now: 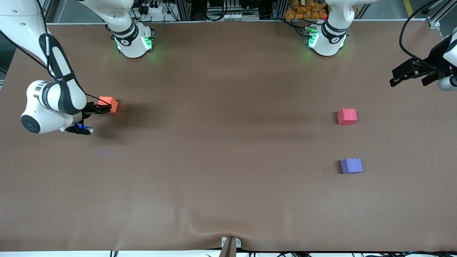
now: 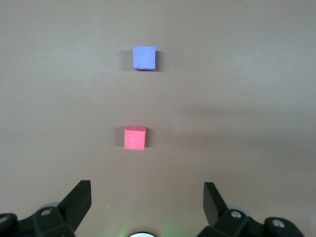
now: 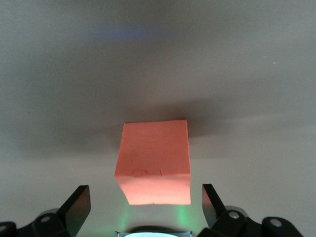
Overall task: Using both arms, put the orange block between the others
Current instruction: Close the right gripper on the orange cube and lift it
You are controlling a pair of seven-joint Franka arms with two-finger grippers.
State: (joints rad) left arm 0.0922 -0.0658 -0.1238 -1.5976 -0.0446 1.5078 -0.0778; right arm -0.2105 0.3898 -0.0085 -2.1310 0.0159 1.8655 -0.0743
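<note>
1. Location of the work piece: the orange block (image 1: 108, 104) sits on the tabletop (image 1: 221, 150) near the edge at the right arm's end, resting flat and not lifted.
2. Targets: the red-pink cube (image 1: 347, 116) and the purple-blue cube (image 1: 351, 166) lie toward the left arm's end, well apart from the orange block, with a bare gap between them; the purple-blue cube is nearer the front camera.
3. Right pincer (image 1: 93, 119): low beside the orange block, fingers apart, nothing clamped. The right wrist view shows the block (image 3: 154, 162) between the two fingertips' lines, slightly skewed.
4. Left pincer (image 1: 410, 74): aloft over the tabletop edge at the left arm's end, fingers apart and empty; this arm waits.
5. Risk, judged: the skewed block may twist or be nudged away as the fingers shut, giving a corner grip.
6. Risk, judged: the long carry likely needs a handover; a mistimed release would drop the block.
7. Risk, judged: a careless placement could knock either cube.
</note>
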